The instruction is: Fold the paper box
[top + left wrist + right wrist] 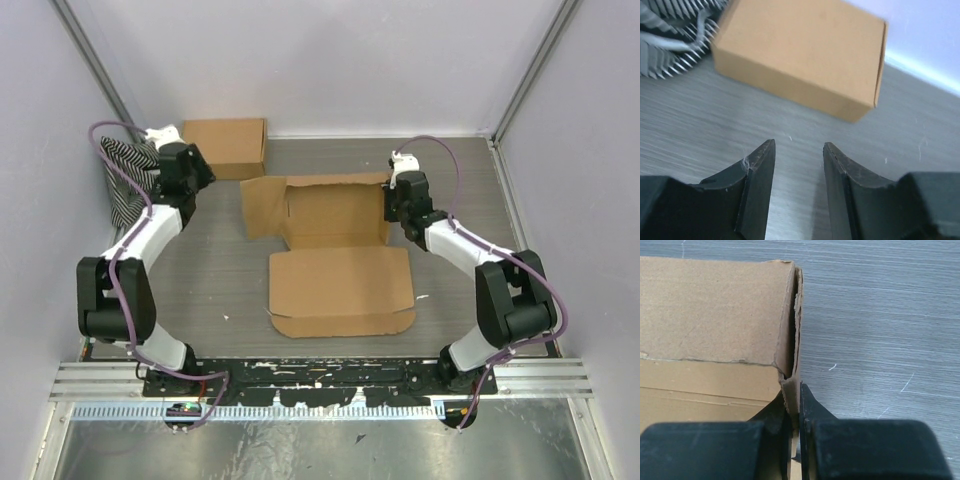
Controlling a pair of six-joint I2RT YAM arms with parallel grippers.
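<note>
Paper box (340, 290), lid flat on its near side, right fingers (774, 415) clamped on its right wall, left fingers (760, 180) apart

Bright, even diffuse light, no glare. Top cam sharp, only faint soft shadows on table (220, 280). Left wrist cam blurry on spare box (805, 65). Right wrist cam: paper box (715, 310) crisp.

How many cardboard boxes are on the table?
2. A closed box far left, ahead of the left gripper; the half-folded paper box mid-table, right wall pinched by the right gripper.
</note>
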